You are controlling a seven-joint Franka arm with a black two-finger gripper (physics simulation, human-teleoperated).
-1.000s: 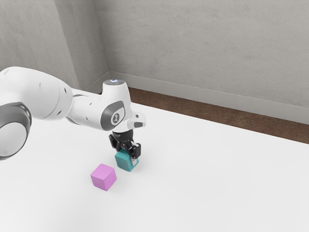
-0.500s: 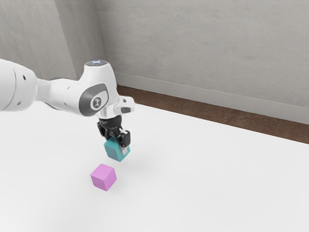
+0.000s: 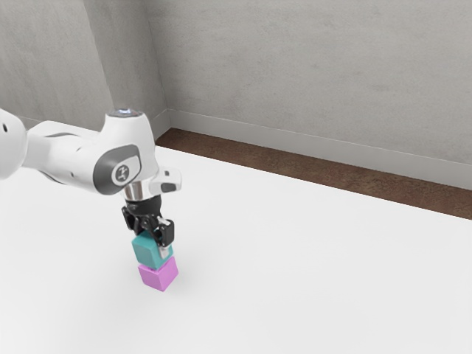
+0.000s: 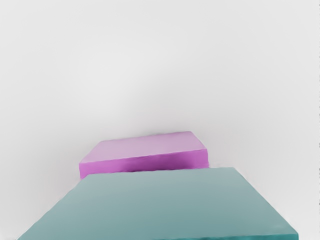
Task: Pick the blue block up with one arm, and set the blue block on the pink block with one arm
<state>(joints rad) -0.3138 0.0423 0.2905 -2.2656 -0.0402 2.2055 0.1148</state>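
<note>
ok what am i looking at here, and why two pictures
The white machine is a robot arm in a computer simulation, ending in a black two-finger gripper. One picture is from a camera beside the arm; the other is from a camera on its hand, looking down past what it holds. On the white table sits a small pink cube. The gripper is shut on a blue-green cube, held right on top of the pink one; whether it rests there yet, I cannot tell.

The white table (image 3: pixel 332 258) has one thing lying directly on it, the pink block (image 3: pixel 156 277). It sits toward 8 o'clock from the middle of the visible tabletop.
</note>
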